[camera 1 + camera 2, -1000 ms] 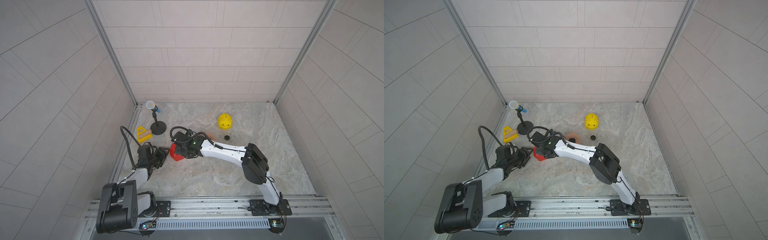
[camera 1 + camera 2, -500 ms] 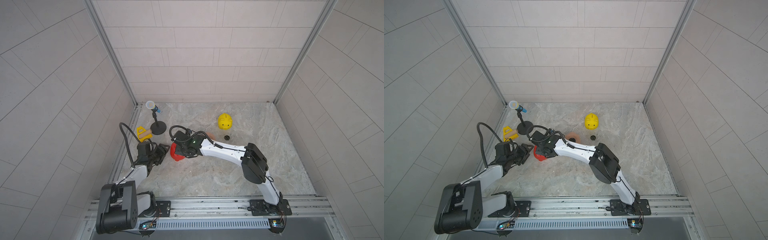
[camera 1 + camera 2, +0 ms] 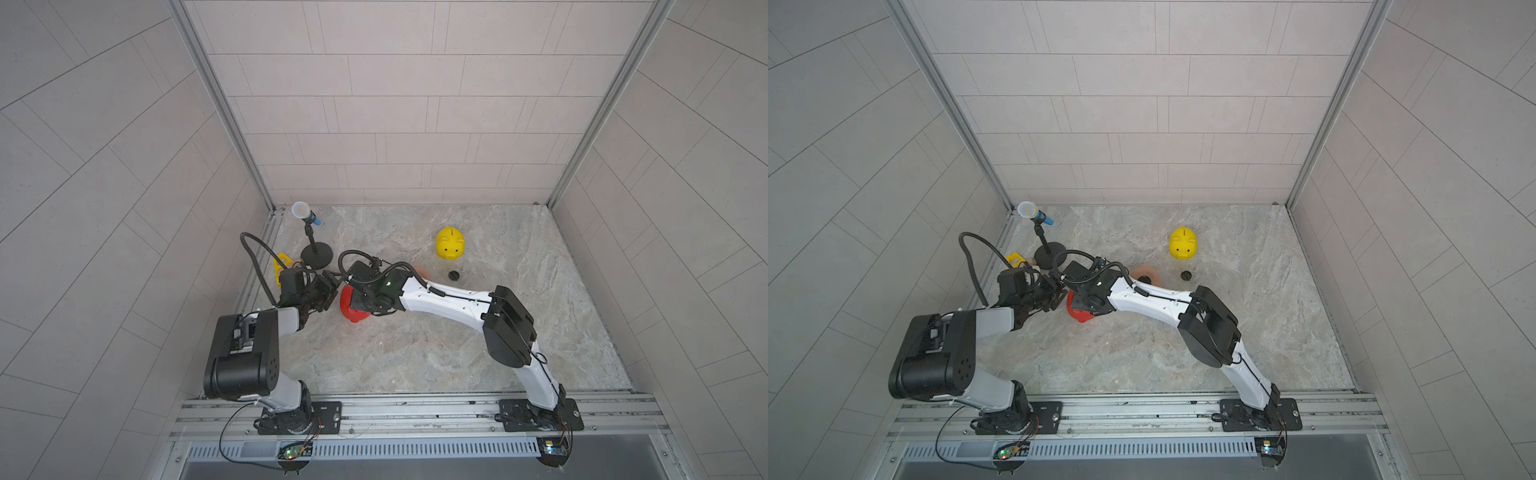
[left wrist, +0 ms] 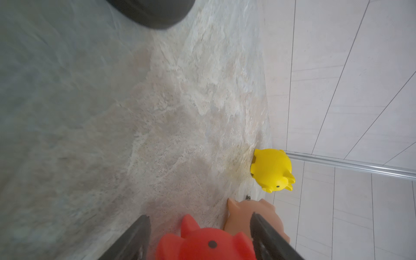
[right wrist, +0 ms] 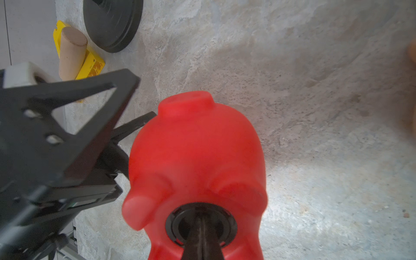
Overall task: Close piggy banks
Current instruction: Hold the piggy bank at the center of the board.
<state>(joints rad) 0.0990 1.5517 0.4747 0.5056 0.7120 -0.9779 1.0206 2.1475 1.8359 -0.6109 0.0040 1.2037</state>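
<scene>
Marble-look table inside pale tiled walls. Nearest the bases and left of centre, the red pig sits under the right wrist, its belly hole turned to that wrist's camera. A black plug fills the hole. The right gripper is fully closed with its tips in the plug's middle; whether it pinches a rib there I cannot tell. The left gripper stands open astride the pig, one finger clear of it and the other close beside, gripping nothing. Just beyond, half hidden by the right arm, lies the peach pig, belly hole up and seemingly unplugged. A loose plug lies on the table near it. Farthest back the yellow pig stands upright, its belly hidden.

By my reading, red is about closed, peach is left to do, and yellow cannot be judged.

Against a second ago, the left jaws are about as wide open, but that wrist seems to have edged toward the back. The right arm, red pig and the rest sit where they were.
</scene>
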